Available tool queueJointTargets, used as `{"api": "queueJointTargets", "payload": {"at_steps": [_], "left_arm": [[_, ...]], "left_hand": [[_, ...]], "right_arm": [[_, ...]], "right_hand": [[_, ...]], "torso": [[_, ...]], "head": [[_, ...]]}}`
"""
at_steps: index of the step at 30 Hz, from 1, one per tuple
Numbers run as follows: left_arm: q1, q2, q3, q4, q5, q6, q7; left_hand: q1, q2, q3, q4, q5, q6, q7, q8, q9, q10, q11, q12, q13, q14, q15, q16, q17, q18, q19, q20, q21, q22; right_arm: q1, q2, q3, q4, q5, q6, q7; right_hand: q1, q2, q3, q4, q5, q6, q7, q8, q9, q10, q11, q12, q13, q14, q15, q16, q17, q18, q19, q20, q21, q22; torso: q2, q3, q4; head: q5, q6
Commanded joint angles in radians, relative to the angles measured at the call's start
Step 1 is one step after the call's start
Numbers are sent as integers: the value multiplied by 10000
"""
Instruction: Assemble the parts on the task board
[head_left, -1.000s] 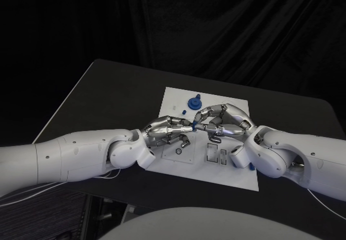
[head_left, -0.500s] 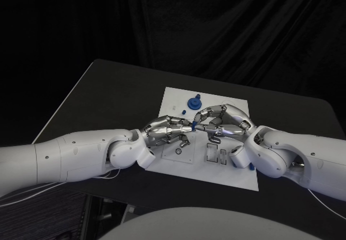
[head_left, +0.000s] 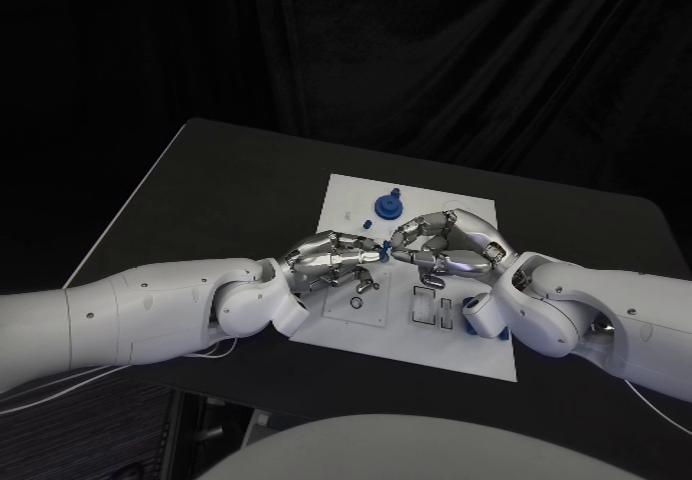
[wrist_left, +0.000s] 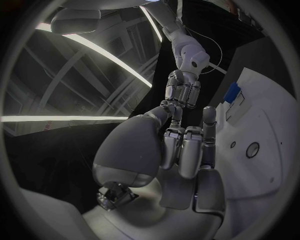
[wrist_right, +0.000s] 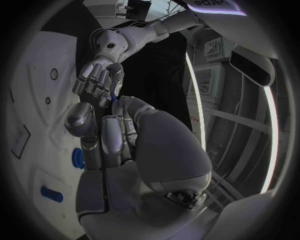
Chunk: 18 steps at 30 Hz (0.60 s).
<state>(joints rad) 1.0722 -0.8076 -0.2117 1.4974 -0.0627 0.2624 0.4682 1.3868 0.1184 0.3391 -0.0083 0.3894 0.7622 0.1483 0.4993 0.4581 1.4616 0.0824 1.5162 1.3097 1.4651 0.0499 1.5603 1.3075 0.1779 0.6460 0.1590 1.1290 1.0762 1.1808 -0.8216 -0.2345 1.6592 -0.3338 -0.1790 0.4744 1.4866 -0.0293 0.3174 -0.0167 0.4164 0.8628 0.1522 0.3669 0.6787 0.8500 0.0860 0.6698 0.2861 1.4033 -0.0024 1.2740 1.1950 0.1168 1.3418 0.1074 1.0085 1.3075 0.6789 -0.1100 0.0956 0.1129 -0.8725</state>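
Note:
The white task board (head_left: 433, 350) lies in the middle of the black table. Above its centre my left hand (head_left: 335, 262) and right hand (head_left: 450, 245) meet fingertip to fingertip, only the left pinching a small blue part (head_left: 387, 249) between them. The right wrist view shows that part as a blue sliver (wrist_right: 114, 98) between my right hand (wrist_right: 119, 135) and my left hand (wrist_right: 100, 80). From the left wrist, my left hand (wrist_left: 181, 150) reaches toward the right hand (wrist_left: 182, 90) over the board (wrist_left: 262, 125). A round blue part (head_left: 388, 206) stands at the board's far edge.
Rectangular cutouts (head_left: 428, 305) and a small round hole (head_left: 356, 301) lie in the board under the hands. Another blue piece (head_left: 503, 334) sits at the board's right edge beside my right forearm. Bare black table (head_left: 216, 200) surrounds the board.
My right hand has shifted slightly to the right, uncovering more of the blue piece at the board's right edge. Only the fingertips of my left hand stay on the small blue part.

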Motion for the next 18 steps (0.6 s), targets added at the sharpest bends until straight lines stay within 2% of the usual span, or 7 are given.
{"api": "queueJointTargets", "payload": {"at_steps": [1,11,18], "left_arm": [[-10,2,10,62,64,-468,-252],[-11,-39,10,149,64,-1097,-694],[-12,-53,10,182,64,-1261,-938]], "left_hand": [[1,-106,116,-16,-3,-65,-15,224,1575,266,-24,61,2007,411,-64,20,2049,-65,-6,-3,35,-18],[-38,-133,329,1,-47,-188,-3,287,1887,373,-22,124,2089,385,-78,12,2013,-16,-92,-10,27,-134],[-73,-175,457,2,6,-245,-1,331,2063,413,-24,146,2121,376,-87,6,1996,6,-118,-18,20,-204]], "right_arm": [[-13,-27,0,55,-410,-243,-11],[-12,-83,0,101,-967,-745,60],[-12,-140,0,140,-1495,-1369,143]], "right_hand": [[-48,-35,-76,1,-81,-77,-18,-11,-22,-98,-16,32,7,20,84,3,19,-27,-66,-10,-12,1108],[-64,-43,-175,35,-304,-145,-12,2,-110,-202,5,76,10,13,106,23,26,-22,-89,20,-5,1101],[-86,-74,-249,74,-448,-269,8,-24,-212,-345,42,80,-4,4,136,40,34,-17,-117,49,-13,1090]], "torso": [[-1,3,3],[0,-8,-8],[-3,-4,7]], "head": [[-15,-2],[-24,-2],[-57,-2]]}}
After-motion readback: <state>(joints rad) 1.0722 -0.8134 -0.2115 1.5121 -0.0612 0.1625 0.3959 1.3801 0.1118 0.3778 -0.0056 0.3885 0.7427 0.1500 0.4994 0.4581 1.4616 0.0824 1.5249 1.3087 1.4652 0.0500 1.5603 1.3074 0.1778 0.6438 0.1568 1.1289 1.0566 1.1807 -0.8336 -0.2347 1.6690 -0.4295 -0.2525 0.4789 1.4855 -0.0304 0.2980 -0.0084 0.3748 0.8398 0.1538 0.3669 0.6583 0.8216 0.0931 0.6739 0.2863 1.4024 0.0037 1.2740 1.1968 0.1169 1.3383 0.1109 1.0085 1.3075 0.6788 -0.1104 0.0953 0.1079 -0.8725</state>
